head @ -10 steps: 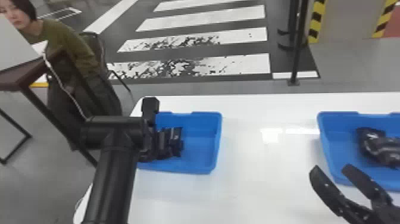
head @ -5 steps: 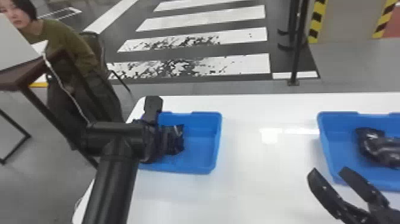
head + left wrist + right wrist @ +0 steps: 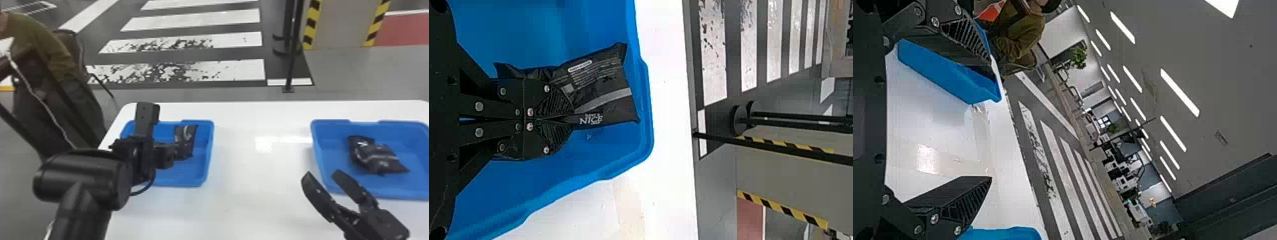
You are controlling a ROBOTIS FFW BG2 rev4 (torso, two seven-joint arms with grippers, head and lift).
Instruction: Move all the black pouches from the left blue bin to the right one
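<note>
Left gripper (image 3: 552, 119): one, black, fingers drawn together on a pouch (image 3: 606, 95). Grip taken near one end; the printed free end juts past the fingertips. Whether the pouch rests on the floor of the bin or hangs just above it, I cannot tell.

Left bin (image 3: 191, 175): one, blue, on the white table (image 3: 255, 204). Holds the gripped pouch within its walls, near the far side. No second pouch to be made out in it, though the left arm (image 3: 86, 178) hides part of the inside from where I'd stand.

Right gripper (image 3: 322, 174): one, fingers wide apart and nothing between them, over the table by the near left corner of the other bin.

Right bin (image 3: 330, 143): one, blue, well apart from its mate. Contents: what looks like two pouches, one (image 3: 357, 145) partly under the other (image 3: 384, 159); the overlap makes the count uncertain.

Status, as I judge it: most of the transfer done, the pouches in the right bin counted as delivered. Outstanding: the gripped pouch, to be lifted clear, carried across and let go; then a check of the hidden part of the left bin.
</note>
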